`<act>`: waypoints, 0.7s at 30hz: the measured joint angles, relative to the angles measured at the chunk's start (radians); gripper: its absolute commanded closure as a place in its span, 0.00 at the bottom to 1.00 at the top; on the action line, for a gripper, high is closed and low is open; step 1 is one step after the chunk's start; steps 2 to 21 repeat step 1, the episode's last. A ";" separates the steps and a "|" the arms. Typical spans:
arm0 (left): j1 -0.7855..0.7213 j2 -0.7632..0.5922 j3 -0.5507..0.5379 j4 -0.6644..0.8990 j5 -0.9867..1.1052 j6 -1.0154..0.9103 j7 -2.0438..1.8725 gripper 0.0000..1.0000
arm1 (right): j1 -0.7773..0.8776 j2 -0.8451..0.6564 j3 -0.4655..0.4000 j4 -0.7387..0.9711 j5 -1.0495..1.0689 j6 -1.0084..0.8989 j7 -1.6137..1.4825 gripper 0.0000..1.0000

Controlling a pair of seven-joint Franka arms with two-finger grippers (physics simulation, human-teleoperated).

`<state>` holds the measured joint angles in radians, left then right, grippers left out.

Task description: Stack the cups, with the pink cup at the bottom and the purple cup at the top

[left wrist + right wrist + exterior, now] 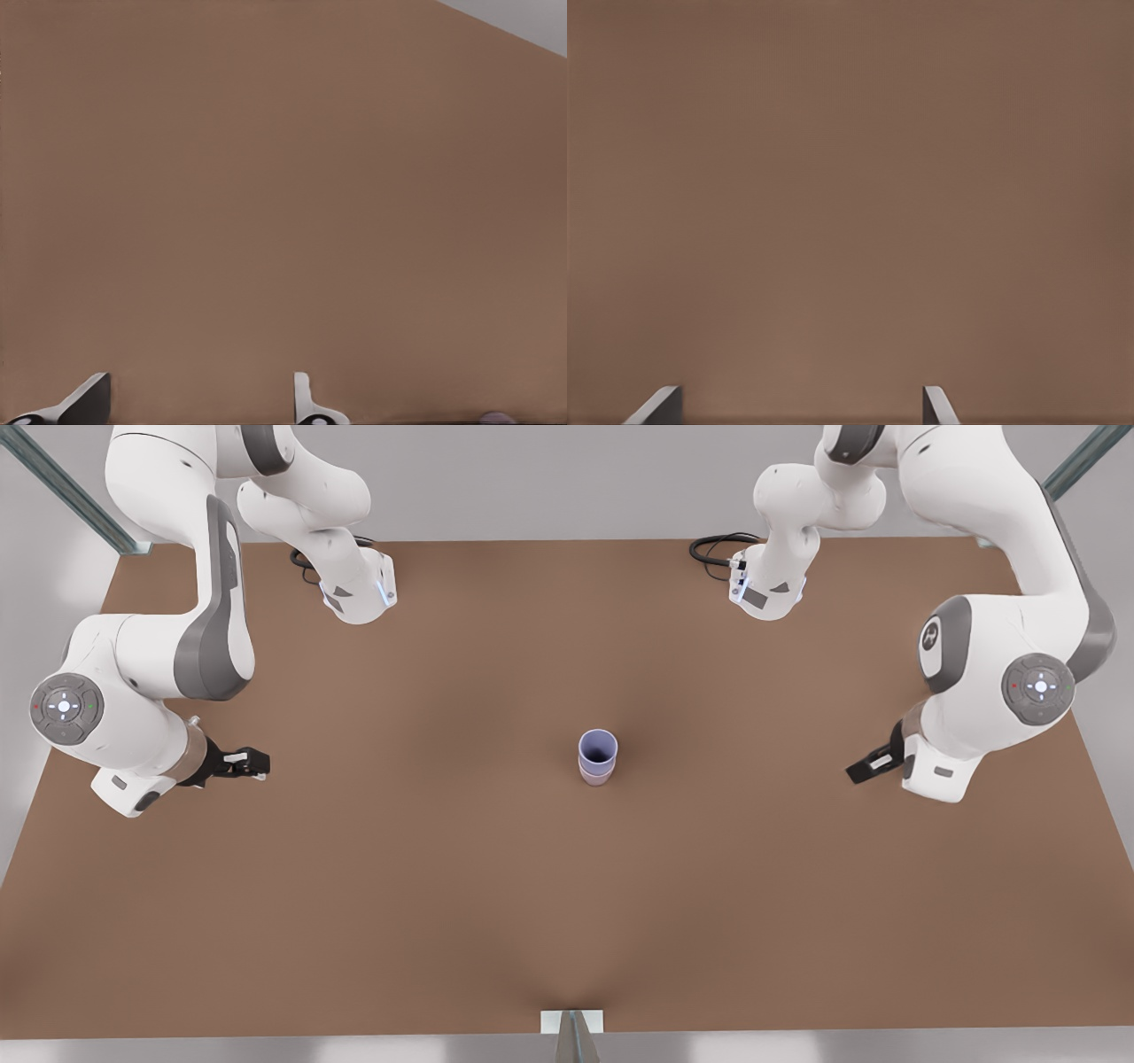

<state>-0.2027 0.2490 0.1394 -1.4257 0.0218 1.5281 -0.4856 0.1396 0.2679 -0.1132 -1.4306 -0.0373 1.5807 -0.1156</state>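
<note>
The purple cup sits upright inside the pink cup near the middle of the brown table. Only the pink cup's lower band shows beneath it. My left gripper hovers far off toward the front view's left, open and holding nothing; its fingertips stand apart over bare table. My right gripper hangs far off toward the front view's right, also open and holding nothing, with its fingertips wide apart. Neither gripper touches the cups.
Both arm bases stand at the table's far edge with black cables beside them. A small metal bracket sits at the near edge. Wide bare table surrounds the cup stack.
</note>
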 measured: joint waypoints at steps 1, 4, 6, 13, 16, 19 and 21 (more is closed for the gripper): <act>0.001 0.000 -0.001 0.002 0.006 -0.010 0.035 0.00 | 0.000 0.000 0.000 0.000 0.000 0.000 0.000 0.00; 0.001 0.000 -0.001 0.002 0.006 -0.010 0.035 0.00 | 0.000 0.000 0.000 0.000 0.000 0.000 0.000 0.00; 0.001 0.000 -0.001 0.002 0.006 -0.010 0.035 0.00 | 0.000 0.000 0.000 0.000 0.000 0.000 0.000 0.00; 0.001 0.000 -0.001 0.002 0.006 -0.010 0.035 0.00 | 0.000 0.000 0.000 0.000 0.000 0.000 0.000 0.00; 0.001 0.000 -0.001 0.002 0.006 -0.010 0.035 0.00 | 0.000 0.000 0.000 0.000 0.000 0.000 0.000 0.00; 0.001 0.000 -0.001 0.002 0.006 -0.010 0.035 0.00 | 0.000 0.000 0.000 0.000 0.000 0.000 0.000 0.00; 0.001 0.000 -0.001 0.002 0.006 -0.010 0.035 0.00 | 0.000 0.000 0.000 0.000 0.000 0.000 0.000 0.00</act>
